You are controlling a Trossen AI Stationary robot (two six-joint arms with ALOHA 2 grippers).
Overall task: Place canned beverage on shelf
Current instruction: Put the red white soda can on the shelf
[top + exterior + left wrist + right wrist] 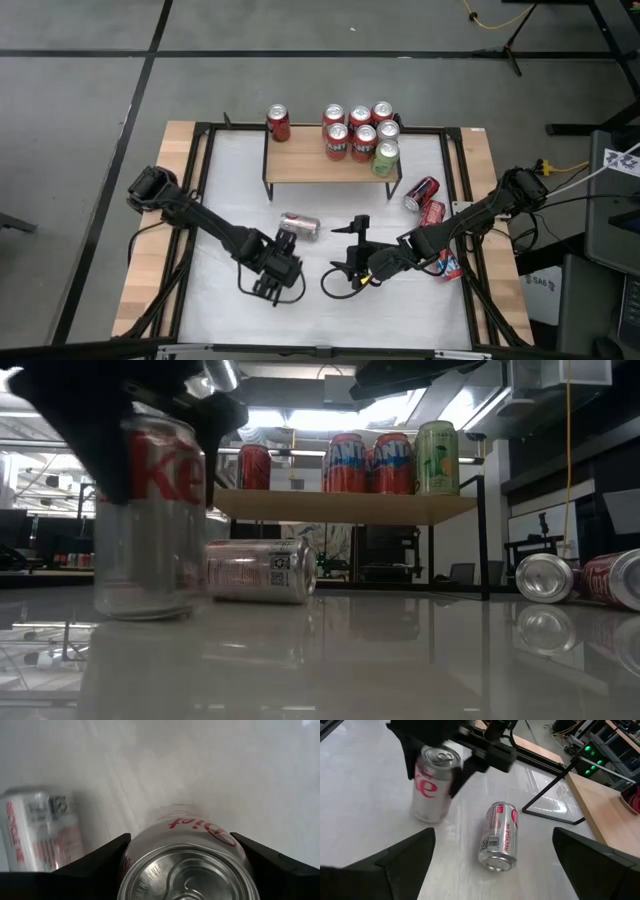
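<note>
My left gripper [270,285] is shut on an upright silver Diet Coke can [432,785] near the table's front, left of centre; in the high view the gripper hides the can. My right gripper [350,250] is open and empty just to its right. A second silver can [299,226] lies on its side between them and the shelf [320,165]. The shelf stands at the table's far side with several red cans and a green one upright on its plank [340,507]. My left gripper pinches the Diet Coke can's upper wall [150,835], just below the rim, between its two fingers [100,862], one on each side. The fingers come from above, slanting down. The can is upright, its base [140,610] at the table top; whether it still rests there I cannot tell.
Two red cans [422,192] [432,213] lie on their sides right of the shelf, and another [447,265] lies by the right arm. The black frame rails [200,180] run along the table's sides. The white table top [230,180] between shelf and grippers is bare apart from the lying can.
</note>
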